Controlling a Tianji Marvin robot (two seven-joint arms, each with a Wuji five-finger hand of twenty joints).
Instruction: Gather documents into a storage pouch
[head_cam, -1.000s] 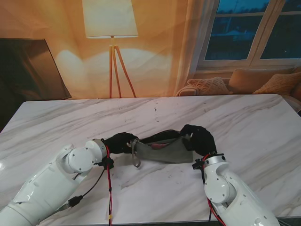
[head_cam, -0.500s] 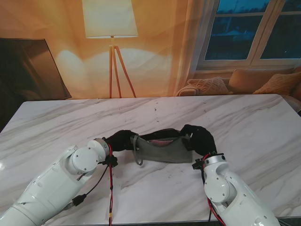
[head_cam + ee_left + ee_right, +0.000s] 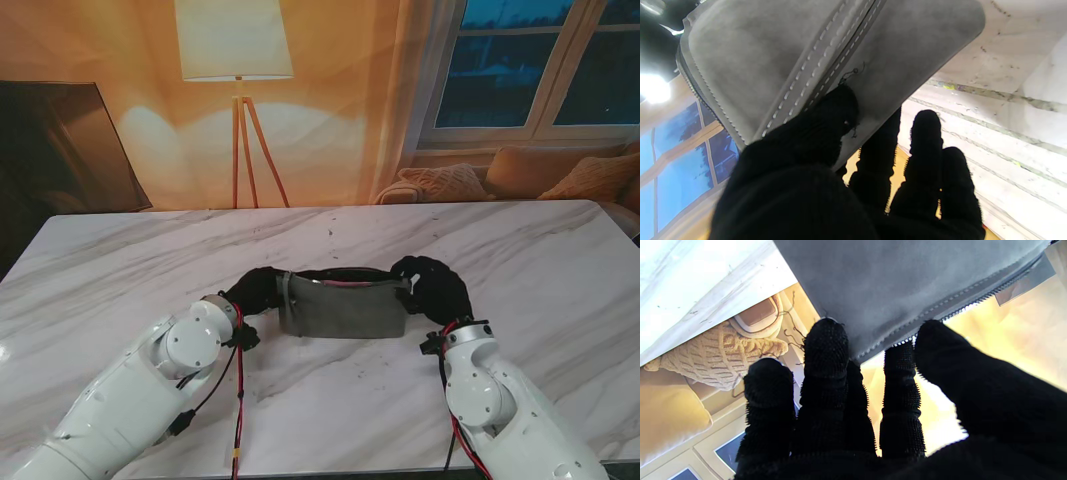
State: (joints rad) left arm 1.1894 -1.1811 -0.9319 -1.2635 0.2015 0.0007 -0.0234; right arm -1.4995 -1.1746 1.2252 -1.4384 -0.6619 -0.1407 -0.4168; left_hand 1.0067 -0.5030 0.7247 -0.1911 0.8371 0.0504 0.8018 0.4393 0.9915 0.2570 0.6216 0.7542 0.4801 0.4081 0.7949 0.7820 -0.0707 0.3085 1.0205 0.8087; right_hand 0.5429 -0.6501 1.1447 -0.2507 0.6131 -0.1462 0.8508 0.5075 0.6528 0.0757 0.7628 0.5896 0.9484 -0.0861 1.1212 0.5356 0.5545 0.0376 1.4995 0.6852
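Pouch (image 3: 342, 311), grey and soft, sits near the middle of the marble table (image 3: 540, 260), well back from my edge, held upright between both gloved hands with its zipped edge facing up. My left hand (image 3: 256, 292) pinches the end at nine o'clock: the left wrist view shows a finger (image 3: 836, 110) pressed flat on the stitched side while others wrap behind. My right hand (image 3: 432, 287) pinches the end at three o'clock, with fingertips (image 3: 825, 340) on the fabric and the thumb over the zipper line. A thin strip of red or pink shows along the mouth from the stand view; I cannot tell whether that is a document or lining. I judge the step in hand is steadying the pouch. Next I would need to draw the zipper along, keeping one end firmly anchored.
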